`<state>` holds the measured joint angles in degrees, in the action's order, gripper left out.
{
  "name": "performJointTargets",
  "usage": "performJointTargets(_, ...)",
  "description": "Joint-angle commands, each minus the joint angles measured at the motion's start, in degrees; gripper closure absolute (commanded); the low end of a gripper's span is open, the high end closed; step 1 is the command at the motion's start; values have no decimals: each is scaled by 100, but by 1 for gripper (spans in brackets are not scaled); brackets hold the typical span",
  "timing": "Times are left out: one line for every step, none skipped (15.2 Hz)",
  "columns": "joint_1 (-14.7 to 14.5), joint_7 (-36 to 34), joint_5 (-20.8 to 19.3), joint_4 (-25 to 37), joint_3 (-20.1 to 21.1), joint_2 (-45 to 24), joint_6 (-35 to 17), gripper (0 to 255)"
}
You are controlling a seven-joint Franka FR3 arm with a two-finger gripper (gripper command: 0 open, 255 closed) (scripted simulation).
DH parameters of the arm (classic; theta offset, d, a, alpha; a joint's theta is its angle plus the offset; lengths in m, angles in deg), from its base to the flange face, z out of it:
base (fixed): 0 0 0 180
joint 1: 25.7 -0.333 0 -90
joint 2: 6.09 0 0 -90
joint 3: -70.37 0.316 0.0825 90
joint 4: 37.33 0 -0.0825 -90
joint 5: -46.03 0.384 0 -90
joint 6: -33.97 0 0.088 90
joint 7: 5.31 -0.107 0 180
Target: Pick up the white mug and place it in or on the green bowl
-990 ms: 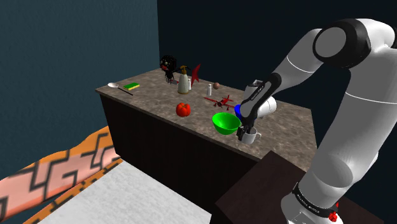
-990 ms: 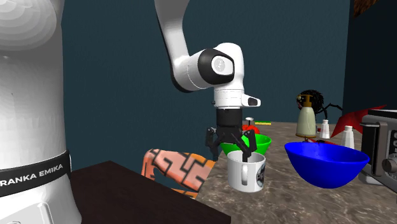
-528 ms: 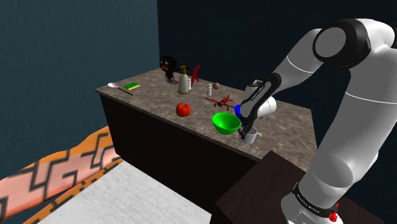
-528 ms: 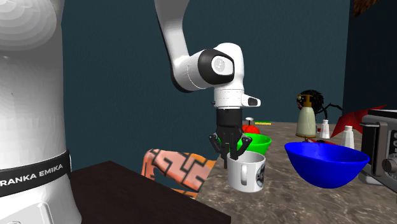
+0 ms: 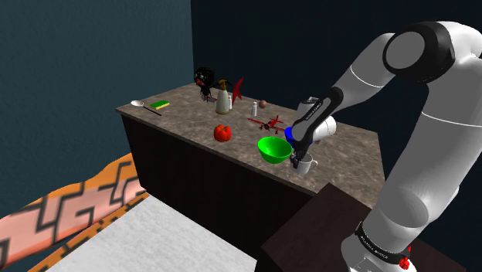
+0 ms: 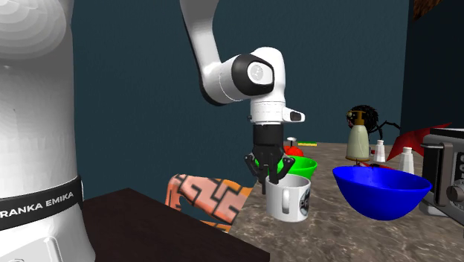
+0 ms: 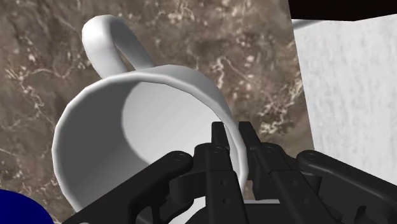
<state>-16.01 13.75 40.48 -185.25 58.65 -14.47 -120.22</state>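
Three containers crowd the end of the desk (image 5: 185, 108) nearest the robot's stand. A white mug (image 5: 307, 163) stands upright by the desk's front edge. The black hand (image 6: 268, 177) comes down on it from above, its fingers drawn narrow and pinching the mug's wall, one inside the rim and one outside. The wrist view shows the rim caught between the two fingertips, with the handle on the far side of the mug from them. The mug's inside shows plain white. I cannot tell whether its base touches the desk.

Just beside the mug, along the same front edge and farther from the stand, sits the green bowl (image 5: 272, 149). Its inside shows plain green, and its rim is close to the hand. A blue bowl (image 6: 375, 190) sits farther in from the edge, near both, and the arm's wrist covers much of it in the shoulder view.

Toward the middle of the desk lie a red tomato-like thing (image 5: 222, 132) and a red toy plane (image 5: 266, 122). Along the back edge stand a pale bottle (image 5: 222, 99) and a black spider-like figure (image 5: 205, 77). A spoon (image 5: 141, 104) and a green block (image 5: 160, 104) lie at the far corner, well apart from the bowls.
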Motion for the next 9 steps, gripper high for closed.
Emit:
performJointTargets(-10,-22,-39,-14,-15,155,140,255)
performJointTargets(-14,-32,-59,-15,-21,242,225,255)
performJointTargets(-18,-41,-79,-15,-27,328,311,255)
performJointTargets(-20,-50,-97,-13,-31,414,398,255)
performJointTargets(-22,-58,-115,-10,-35,498,484,255)
performJointTargets(-24,-65,-131,-5,-38,582,572,255)
performJointTargets(-25,-72,-147,1,-40,664,659,255)
performJointTargets(-26,-79,-161,8,-41,745,747,255)
performJointTargets(-26,-84,-175,17,-41,824,835,255)
